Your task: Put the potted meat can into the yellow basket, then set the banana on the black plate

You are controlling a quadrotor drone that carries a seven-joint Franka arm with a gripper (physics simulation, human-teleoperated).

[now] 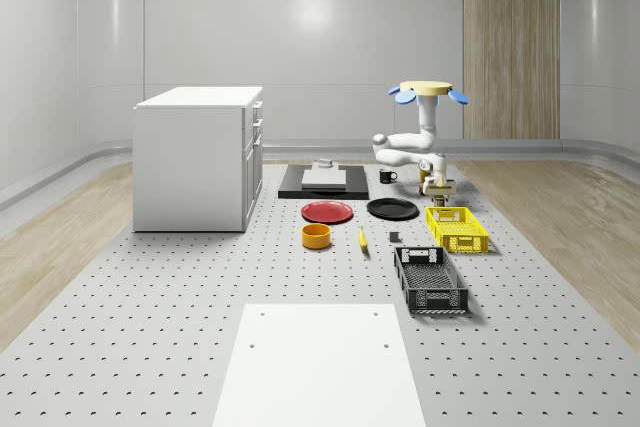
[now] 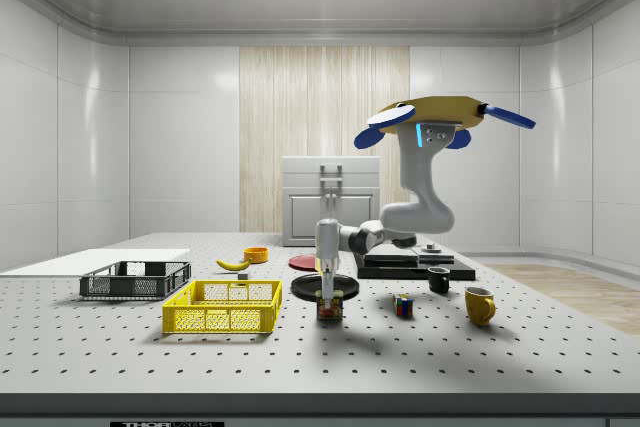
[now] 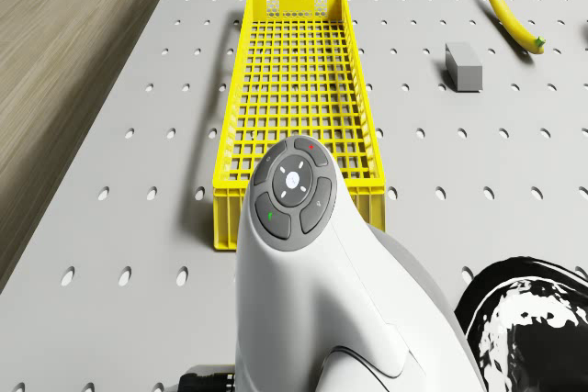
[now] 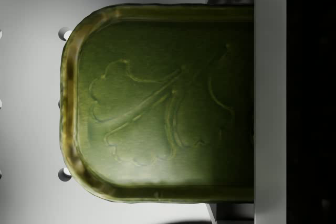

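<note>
Claw of mine is clamped on the potted meat can, resting on the table beside the yellow basket; I hover above, banana well apart.

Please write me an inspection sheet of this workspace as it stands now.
Surface: grey perforated table, white panel at its near end.
Job's things: potted meat can on the table beside the yellow basket; banana on the table; black plate bare.
Clutter: black basket, red plate, orange bowl, mugs, cube, small grey block.
Grippers: gripper down at the can; drone hovering above the table.
Cables: nothing seen.
Surroundings: white cabinet, wood wall panel.
</note>
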